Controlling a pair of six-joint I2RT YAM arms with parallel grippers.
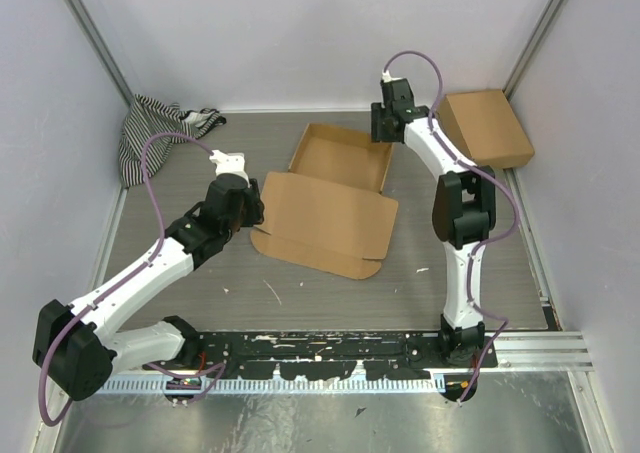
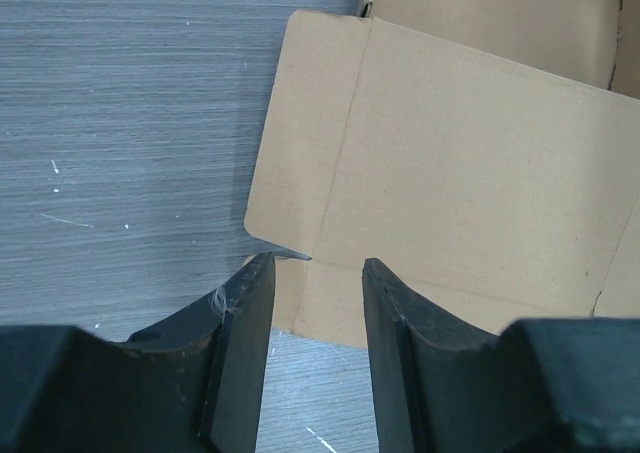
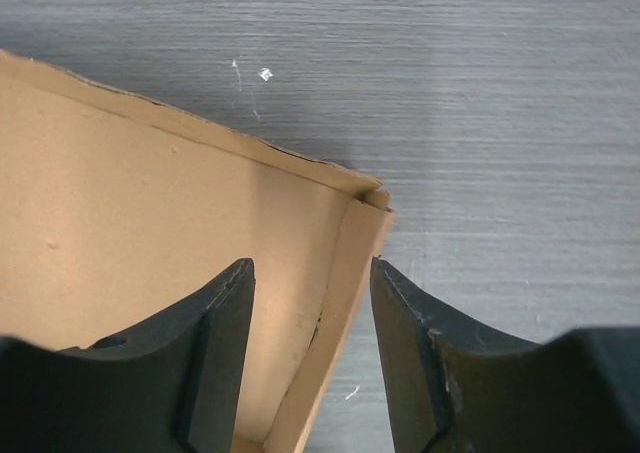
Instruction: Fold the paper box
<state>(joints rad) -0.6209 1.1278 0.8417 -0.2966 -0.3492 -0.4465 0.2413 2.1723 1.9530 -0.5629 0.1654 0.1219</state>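
The paper box (image 1: 330, 218) lies in the middle of the table as a shallow open tray (image 1: 340, 158) with its wide lid flap spread flat toward me. My left gripper (image 1: 254, 211) is open at the lid's left edge; in the left wrist view its open jaws (image 2: 315, 265) point at the lid's side flap (image 2: 300, 143), with nothing held. My right gripper (image 1: 385, 133) is open at the tray's far right corner. In the right wrist view its jaws (image 3: 312, 265) straddle the tray's upright side wall (image 3: 352, 263) without closing on it.
A smaller ready-made brown box (image 1: 487, 128) sits at the back right by the wall. A black-and-white striped cloth (image 1: 150, 131) is bunched in the back left corner. Enclosure walls stand on three sides; a metal rail (image 1: 320, 358) runs along the near edge.
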